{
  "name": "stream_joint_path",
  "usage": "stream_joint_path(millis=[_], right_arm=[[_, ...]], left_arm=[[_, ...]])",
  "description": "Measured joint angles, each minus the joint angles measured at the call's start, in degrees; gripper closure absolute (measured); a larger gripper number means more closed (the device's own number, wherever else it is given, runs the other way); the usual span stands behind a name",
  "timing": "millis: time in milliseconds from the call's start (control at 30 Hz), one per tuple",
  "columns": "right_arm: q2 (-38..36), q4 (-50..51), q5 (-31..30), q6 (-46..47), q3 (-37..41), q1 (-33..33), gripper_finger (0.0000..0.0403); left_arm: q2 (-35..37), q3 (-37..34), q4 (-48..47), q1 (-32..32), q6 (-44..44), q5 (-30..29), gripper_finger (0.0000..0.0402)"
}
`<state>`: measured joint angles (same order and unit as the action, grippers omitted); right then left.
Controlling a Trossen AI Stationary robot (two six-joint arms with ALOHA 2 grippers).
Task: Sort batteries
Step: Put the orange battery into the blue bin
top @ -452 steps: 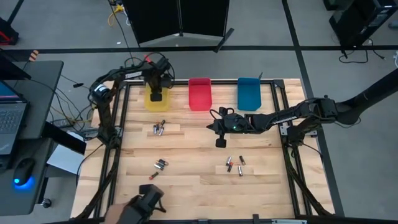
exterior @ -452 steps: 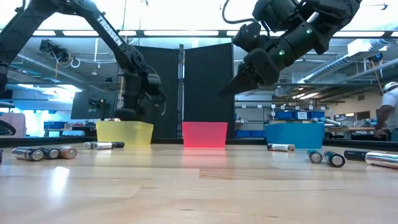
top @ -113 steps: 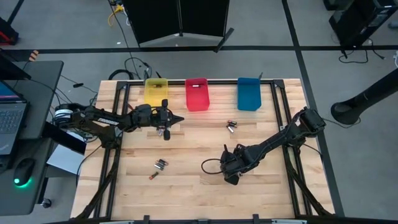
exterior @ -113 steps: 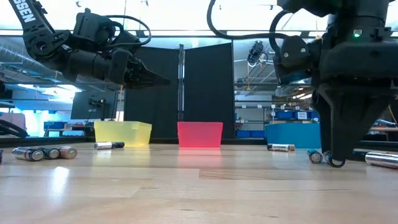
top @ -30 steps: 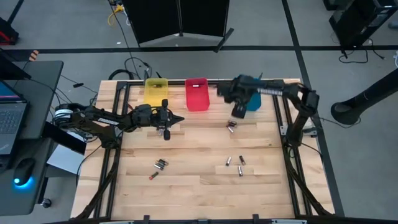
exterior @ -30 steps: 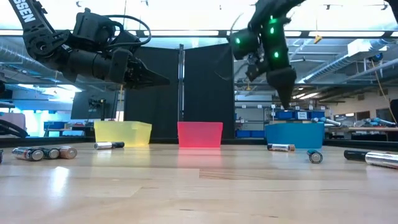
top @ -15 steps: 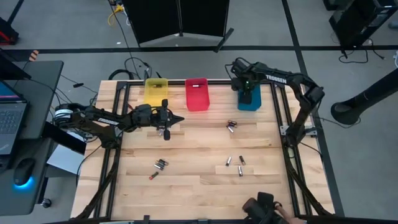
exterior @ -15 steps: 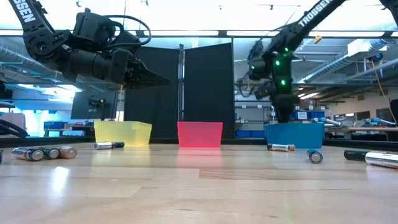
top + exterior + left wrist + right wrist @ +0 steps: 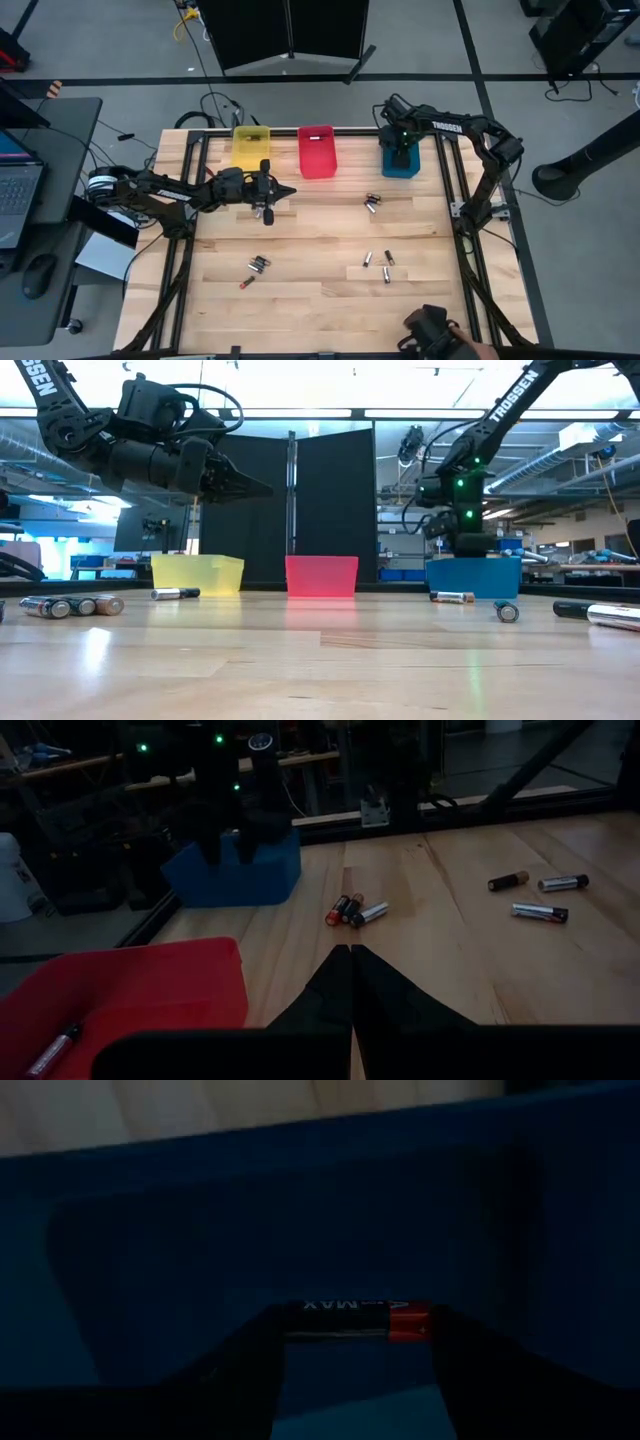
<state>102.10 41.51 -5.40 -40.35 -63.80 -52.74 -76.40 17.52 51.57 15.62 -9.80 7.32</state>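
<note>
My right gripper (image 9: 358, 1348) reaches down into the blue bin (image 9: 400, 163) at the far right and is shut on a black battery with a red end (image 9: 350, 1308). My left gripper (image 9: 283, 190) hangs shut above the table, near the red bin (image 9: 317, 152), and touches nothing. Loose batteries lie on their sides on the wood: three near the blue bin, three (image 9: 380, 265) at the near right, and others (image 9: 257, 265) at the near left. One battery (image 9: 55, 1050) lies in the red bin. My right gripper pinches the battery lengthwise, one finger on its red end (image 9: 422, 1320) and the other (image 9: 255, 1355) on its black end. The fingers come from above, pointing down into the blue bin. The battery lies level between them; whether it touches the bin floor I cannot tell.
A yellow bin (image 9: 251, 148) stands left of the red one along the far edge. A black frame (image 9: 455, 200) runs round the table. A person's hand with a dark device (image 9: 432, 332) shows at the near edge. More batteries (image 9: 70, 605) lie at the left in the low view.
My right gripper, now holding the battery, has gone toward the far right from beside the blue bin to over it, then down into it. My left gripper has risen.
</note>
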Motion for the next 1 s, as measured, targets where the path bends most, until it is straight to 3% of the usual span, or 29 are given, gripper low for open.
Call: stream_joint_path(millis=[367, 600, 1000], right_arm=[[0.0, -1.6, 2.7, -0.3, 0.3, -1.2, 0.0175], [0.0, -1.3, 2.7, 1.3, 0.3, -1.2, 0.0149], [0.0, -1.3, -0.5, 4.2, 0.3, -1.1, 0.0125]], left_arm=[[0.0, 0.0, 0.0, 0.0, 0.9, -0.2, 0.0396], [0.0, 0.0, -0.1, 0.0, 1.2, -0.2, 0.0396], [0.0, 0.0, -0.2, 0.0, 1.3, -0.2, 0.0396]])
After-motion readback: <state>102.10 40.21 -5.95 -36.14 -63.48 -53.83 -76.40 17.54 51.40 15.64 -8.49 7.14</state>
